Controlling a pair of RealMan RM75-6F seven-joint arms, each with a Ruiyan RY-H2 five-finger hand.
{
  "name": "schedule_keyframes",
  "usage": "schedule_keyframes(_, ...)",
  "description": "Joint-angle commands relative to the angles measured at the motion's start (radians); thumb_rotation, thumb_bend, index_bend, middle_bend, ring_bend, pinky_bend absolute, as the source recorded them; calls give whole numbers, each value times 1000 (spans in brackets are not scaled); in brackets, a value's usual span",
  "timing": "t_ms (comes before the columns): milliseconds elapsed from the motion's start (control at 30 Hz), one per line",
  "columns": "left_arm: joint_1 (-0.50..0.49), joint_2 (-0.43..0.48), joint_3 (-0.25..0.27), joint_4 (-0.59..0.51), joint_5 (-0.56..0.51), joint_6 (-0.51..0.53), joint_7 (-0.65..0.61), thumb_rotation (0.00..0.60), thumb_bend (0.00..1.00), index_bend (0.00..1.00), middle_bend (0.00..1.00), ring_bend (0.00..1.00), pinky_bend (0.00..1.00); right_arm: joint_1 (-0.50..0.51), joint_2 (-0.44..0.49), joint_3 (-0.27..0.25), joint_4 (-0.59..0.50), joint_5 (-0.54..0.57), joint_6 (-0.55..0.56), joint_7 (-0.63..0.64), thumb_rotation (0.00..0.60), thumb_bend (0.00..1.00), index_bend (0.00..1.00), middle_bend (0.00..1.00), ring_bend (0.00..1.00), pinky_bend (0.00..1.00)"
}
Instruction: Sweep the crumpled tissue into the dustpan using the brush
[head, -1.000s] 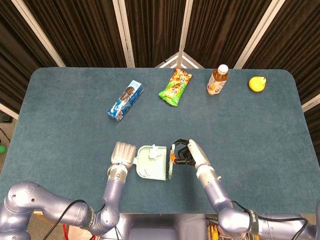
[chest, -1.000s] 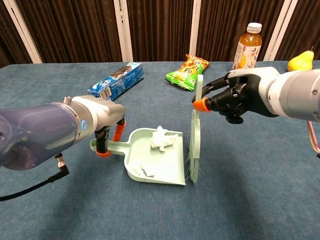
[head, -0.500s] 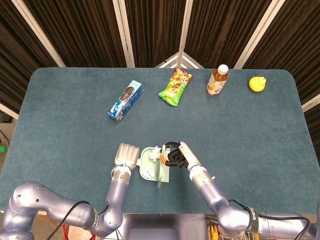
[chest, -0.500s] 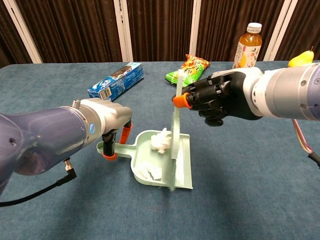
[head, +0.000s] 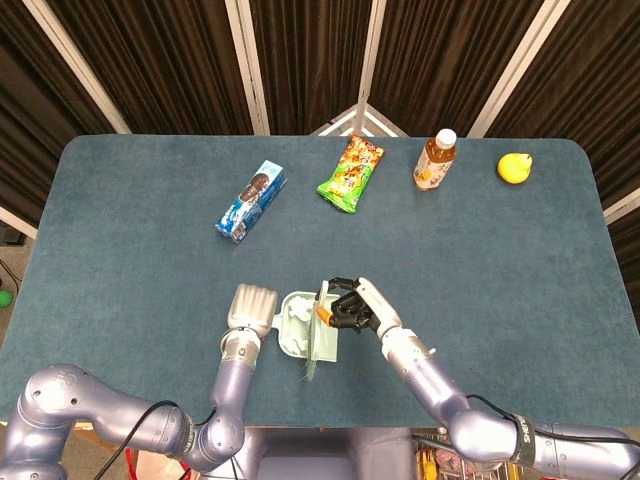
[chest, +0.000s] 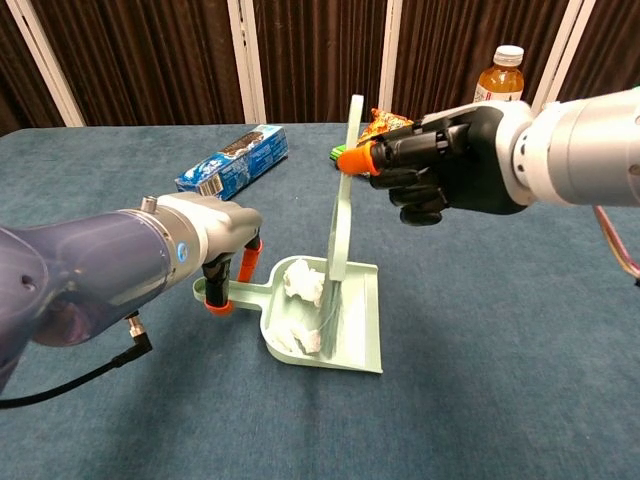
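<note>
Right hand (chest: 440, 165): fingers closed around the handle of the brush (chest: 340, 225), gripping near its upper end. Over the last second it has moved from the open mouth side of the dustpan to a position above the pan and has risen.

Brush: held near upright, bristles inside the dustpan (chest: 355, 330). A second ago the bristles stood on the tabletop (chest: 500, 380) at the pan's open edge; they have since crossed the lip.

Left hand (chest: 215, 240): fingers wrapped around the dustpan handle, holding it steady. Its position has changed little; the pan has turned slightly.

Crumpled tissue (chest: 300, 280): lies inside the dustpan near the back wall, beside the bristles. A second white piece (chest: 300, 340) lies further forward in the pan. None is visible on the tabletop around the pan.

Head view: confirms the brush (head: 322, 320) over the pan (head: 295, 335), between left hand (head: 250, 305) and right hand (head: 355, 305).

Task status (judgement): the sweep appears complete; the tissue is contained. Remaining action is likely to lift the brush clear without dragging tissue out.
</note>
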Motion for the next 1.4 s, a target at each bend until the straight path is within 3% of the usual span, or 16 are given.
schedule_keyframes(33,7,6,11,0,12,-6,-6,600,523,571,1000,1000,967,-2,21,-2,-2,-12,11,2,600,709,872,914,937,871)
schedule_keyframes(167,17,21,24,-13,34,-9,-18,600,69,382,988,1000,967,-4,48,-12,3,-24,13,3,600,709,872,913,937,871)
schedule_keyframes(233,27,34,24,-25,54,-14,-40,600,3,327,975,1000,967,-6,60,-17,6,-30,13,8,600,708,872,914,937,871)
schedule_keyframes(600,109,153,53,-132,242,-33,-211,600,0,279,921,991,966,-8,106,-45,11,-86,32,1,600,709,872,914,937,871)
schedule_keyframes(767,186,253,99,-232,367,-30,-333,600,0,273,851,893,891,-18,145,-76,30,-107,56,-29,600,709,871,914,937,871)
schedule_keyframes(967,311,421,187,-347,595,-30,-527,600,0,267,750,778,824,-50,199,-119,82,-163,110,-75,600,709,871,914,937,871)
schedule_keyframes(1200,412,558,269,-386,778,-28,-678,600,0,259,701,753,803,-67,195,-200,155,-286,209,-200,600,709,871,914,936,871)
schedule_keyframes(1400,512,651,334,-358,944,-5,-819,600,0,259,598,677,722,-81,141,-252,225,-317,325,-329,600,709,872,914,936,871)
